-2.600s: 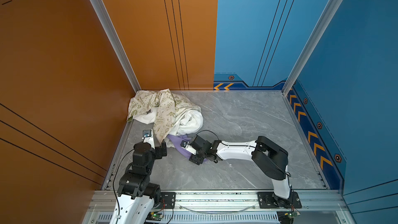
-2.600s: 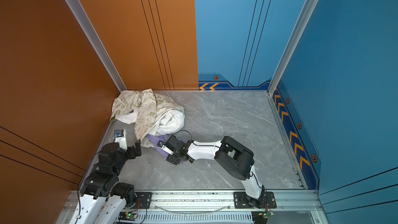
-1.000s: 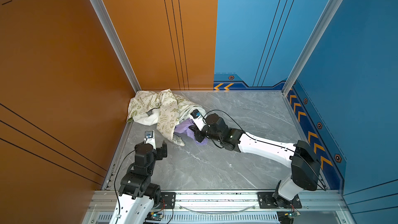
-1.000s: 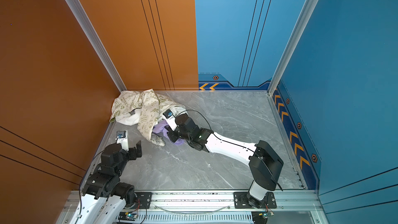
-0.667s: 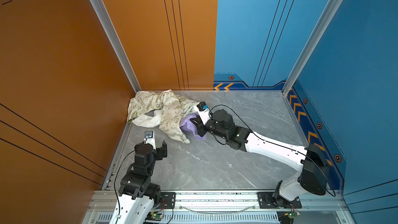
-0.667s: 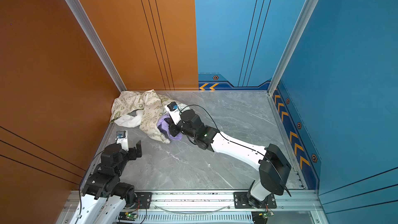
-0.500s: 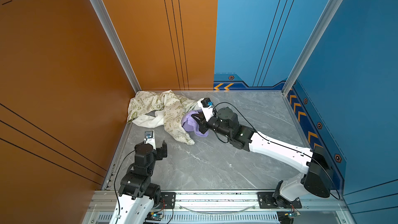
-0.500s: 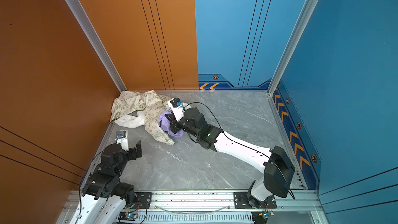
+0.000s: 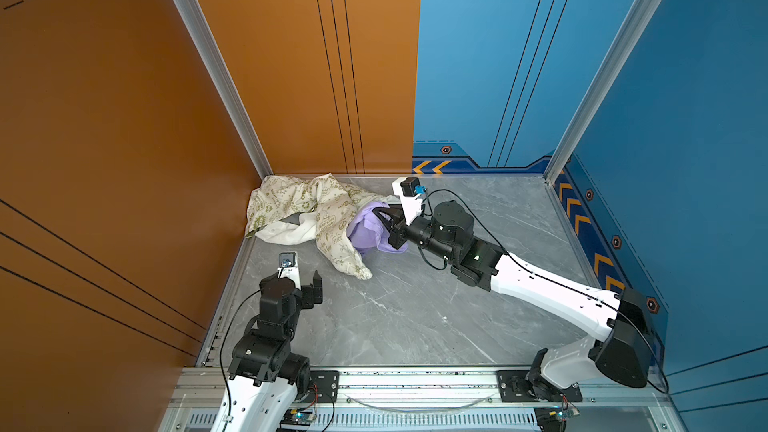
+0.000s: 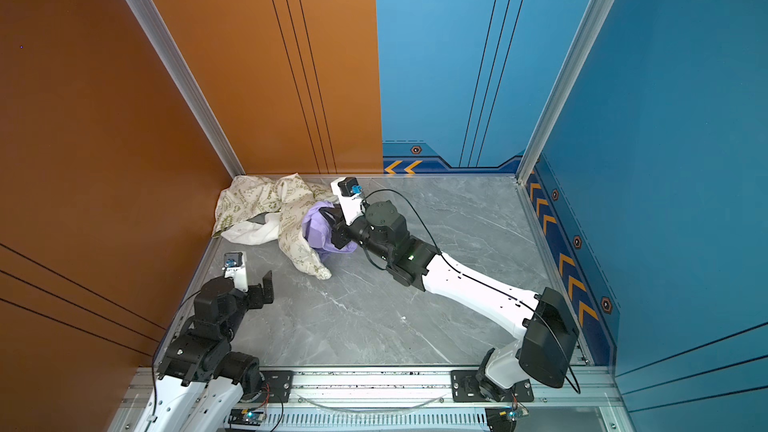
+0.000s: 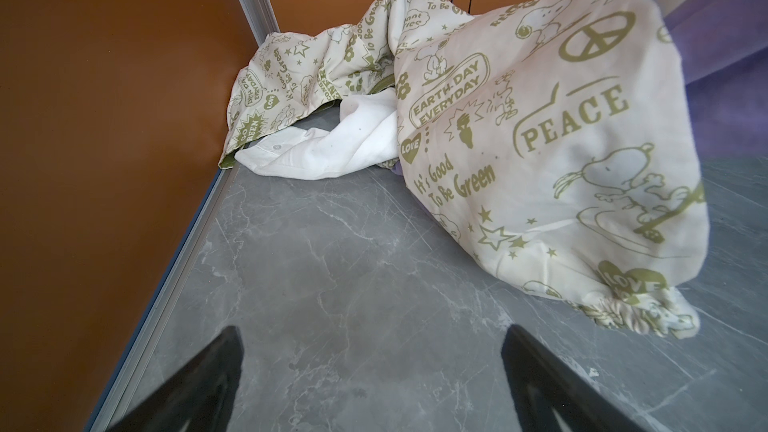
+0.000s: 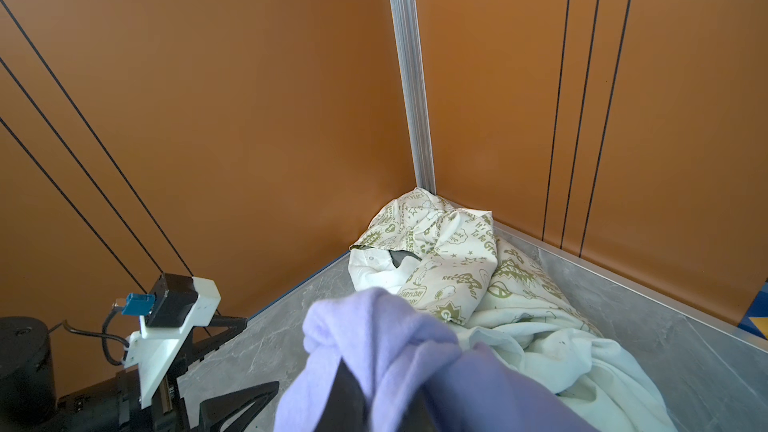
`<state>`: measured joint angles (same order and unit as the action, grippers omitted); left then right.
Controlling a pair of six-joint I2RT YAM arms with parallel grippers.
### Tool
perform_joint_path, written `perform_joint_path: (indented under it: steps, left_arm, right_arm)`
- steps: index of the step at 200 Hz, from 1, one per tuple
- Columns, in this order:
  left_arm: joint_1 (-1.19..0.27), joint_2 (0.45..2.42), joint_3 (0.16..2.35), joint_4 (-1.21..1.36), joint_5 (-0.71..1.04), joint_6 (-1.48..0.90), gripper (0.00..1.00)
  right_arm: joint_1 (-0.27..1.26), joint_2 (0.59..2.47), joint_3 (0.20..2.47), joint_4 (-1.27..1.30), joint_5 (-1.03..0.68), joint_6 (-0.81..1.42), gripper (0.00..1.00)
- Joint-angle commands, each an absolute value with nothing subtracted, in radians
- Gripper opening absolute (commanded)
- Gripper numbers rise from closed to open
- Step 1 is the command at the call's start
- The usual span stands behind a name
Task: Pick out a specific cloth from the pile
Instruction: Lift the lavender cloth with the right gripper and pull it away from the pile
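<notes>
- Lift of cloth (image 9: pixel 368 236) since a second ago, pinched in closed right gripper (image 9: pixel 384 223); pile (image 9: pixel 291 201) draped beside it, not free yet.
- Left gripper (image 9: pixel 309 284) spread wide, empty.

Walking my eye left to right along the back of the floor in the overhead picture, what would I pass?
Cream green-printed pile → lavender cloth → right arm's black wrist joint → orange-chevron wall strip.
</notes>
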<state>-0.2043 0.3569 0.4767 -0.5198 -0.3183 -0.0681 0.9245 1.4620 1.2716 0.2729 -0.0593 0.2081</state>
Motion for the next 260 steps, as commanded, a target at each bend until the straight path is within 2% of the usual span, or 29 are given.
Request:
perform_joint_path:
  steps: [1,72,144,213,260]
  left_arm:
    - [-0.213,0.347,0.465,-0.502,-0.336,-0.06,0.98]
    - [-0.215,0.344,0.462,-0.502,-0.337,-0.06,0.98]
    - [-0.217,0.341,0.463,-0.502,-0.335,-0.06,0.98]
    - [-0.221,0.339,0.463,-0.503,-0.336,-0.06,0.98]
    - [-0.224,0.34,0.46,-0.502,-0.337,-0.059,0.98]
  right_arm:
    - [0.913,1.373,1.352,0.389,-0.064,0.211,0.0]
    - [0.903,1.28,1.386,0.379,-0.012,0.133,0.0]
    - [0.843,1.18,1.338,0.325,0.115,0.057,0.0]
    - [0.709,1.106,1.299,0.224,0.224,0.051,0.0]
    - [0.511,1.126,1.323,0.137,0.241,0.14,0.0]
